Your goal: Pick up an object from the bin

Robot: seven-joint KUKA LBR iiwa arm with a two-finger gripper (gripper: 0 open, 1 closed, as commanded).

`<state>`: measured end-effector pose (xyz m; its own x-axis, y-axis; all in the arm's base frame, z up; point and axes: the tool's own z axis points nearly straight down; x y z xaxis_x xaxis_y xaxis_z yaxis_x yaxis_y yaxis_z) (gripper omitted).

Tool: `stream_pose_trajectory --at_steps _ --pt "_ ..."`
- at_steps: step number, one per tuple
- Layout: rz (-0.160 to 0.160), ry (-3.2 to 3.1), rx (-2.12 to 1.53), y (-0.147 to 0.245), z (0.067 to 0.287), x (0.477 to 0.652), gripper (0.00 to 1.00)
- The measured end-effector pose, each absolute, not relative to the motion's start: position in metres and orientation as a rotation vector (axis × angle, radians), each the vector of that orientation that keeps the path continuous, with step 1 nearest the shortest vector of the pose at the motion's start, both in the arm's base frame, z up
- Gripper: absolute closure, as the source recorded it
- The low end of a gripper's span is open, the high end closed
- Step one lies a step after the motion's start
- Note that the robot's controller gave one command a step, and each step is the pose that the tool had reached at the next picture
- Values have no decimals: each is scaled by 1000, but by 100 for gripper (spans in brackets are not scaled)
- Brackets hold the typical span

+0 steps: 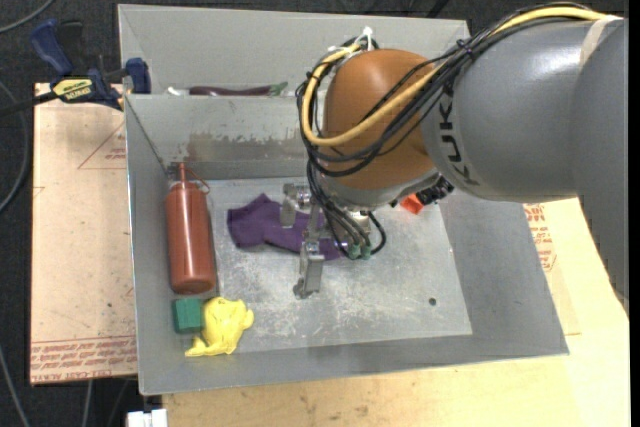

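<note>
My gripper [305, 285] hangs low in the middle of the bin, under the arm's wrist, and reaches down to the bin floor. It stands at the right end of a crumpled purple cloth [258, 223], whose right part is hidden behind it. Nothing can be seen held in it. A small orange-red object [409, 204] peeks out just right of the wrist, mostly covered by the arm.
A red-brown bottle [189, 233] lies along the left wall. A green block [187, 315] and a yellow soft toy [224, 326] sit in the front left corner. The arm covers the bin's back right.
</note>
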<state>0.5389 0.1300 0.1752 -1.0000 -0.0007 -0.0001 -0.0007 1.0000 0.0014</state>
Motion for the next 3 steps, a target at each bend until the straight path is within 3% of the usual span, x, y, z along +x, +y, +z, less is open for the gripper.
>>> stream_pose_trajectory --at_steps 1,2,3 --pt "2 3141 0 130 175 540 0" --pt "2 3144 -70 97 134 542 0" --pt "6 3138 39 125 72 592 100"
